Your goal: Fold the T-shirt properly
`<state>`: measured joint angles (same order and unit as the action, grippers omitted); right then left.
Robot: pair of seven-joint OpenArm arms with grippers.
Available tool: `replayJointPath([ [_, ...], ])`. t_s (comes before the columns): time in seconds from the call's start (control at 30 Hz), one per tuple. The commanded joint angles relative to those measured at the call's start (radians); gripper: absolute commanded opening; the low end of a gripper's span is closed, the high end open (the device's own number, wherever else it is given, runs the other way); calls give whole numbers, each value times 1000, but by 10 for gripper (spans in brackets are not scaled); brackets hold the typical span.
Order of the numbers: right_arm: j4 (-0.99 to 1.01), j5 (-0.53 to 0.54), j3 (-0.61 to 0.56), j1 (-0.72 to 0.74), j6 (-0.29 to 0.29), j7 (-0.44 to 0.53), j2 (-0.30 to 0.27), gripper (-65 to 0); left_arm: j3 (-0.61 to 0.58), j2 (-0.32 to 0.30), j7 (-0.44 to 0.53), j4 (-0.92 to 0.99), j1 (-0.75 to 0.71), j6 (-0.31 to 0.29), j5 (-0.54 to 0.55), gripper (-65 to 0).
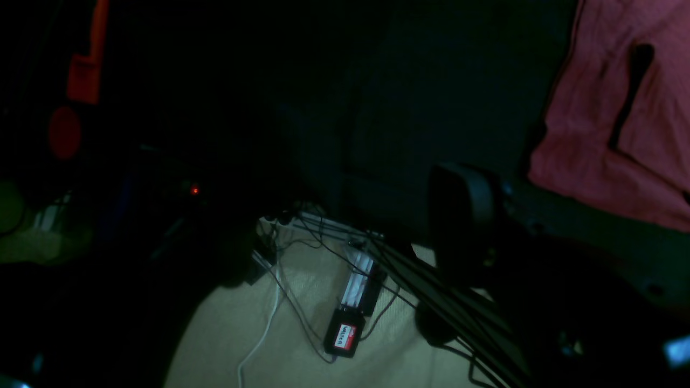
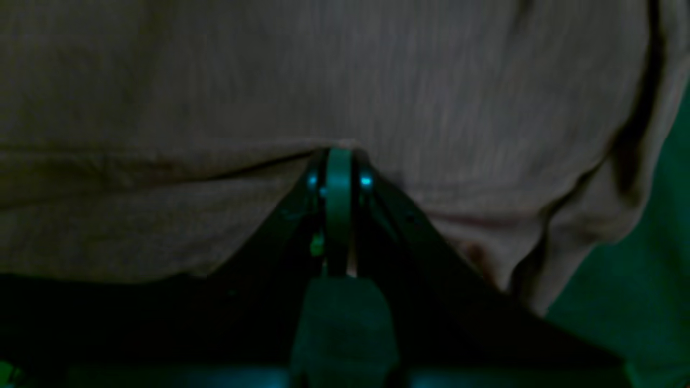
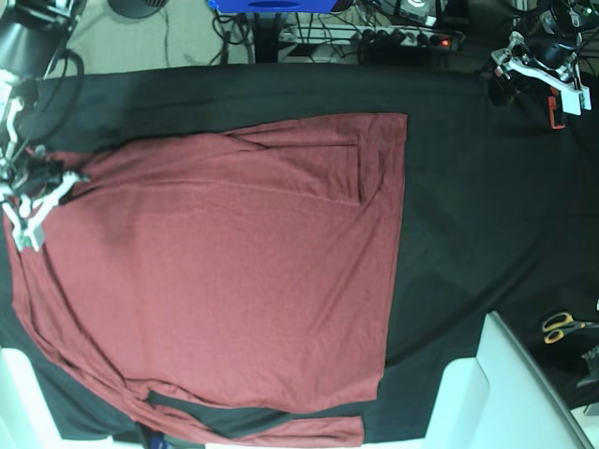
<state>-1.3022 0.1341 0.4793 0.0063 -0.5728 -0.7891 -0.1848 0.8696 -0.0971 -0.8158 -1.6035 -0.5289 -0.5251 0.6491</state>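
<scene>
Grasp step: the right gripper (image 2: 338, 161) has its fingers clenched on the T-shirt (image 3: 225, 271) edge, spread over the desk (image 3: 468, 234). Next, probably letting go again. Left gripper (image 3: 533, 70), far from shirt, released.

Right claw (image 2: 338, 156): dark, near-black wedge-shaped fingers with a green strip running up between them and a small blue-lit spot either side near the tip. Left claw (image 3: 541, 73): white and black frame, orange-red object lying on the table behind it.
</scene>
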Motion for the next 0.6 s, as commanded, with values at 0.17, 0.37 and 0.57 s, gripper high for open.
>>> replayJointPath([
  [0.17,-20,9,3,56,0,-19,-18,-648,4,-11,14,-13,2,-8,13,-178],
  [0.37,-18,9,2,105,0,-65,-18,-648,4,-11,14,-13,2,-8,13,-178],
  [0.57,-12,9,2,142,0,-66,-17,-648,4,-11,14,-13,3,-8,13,-178],
])
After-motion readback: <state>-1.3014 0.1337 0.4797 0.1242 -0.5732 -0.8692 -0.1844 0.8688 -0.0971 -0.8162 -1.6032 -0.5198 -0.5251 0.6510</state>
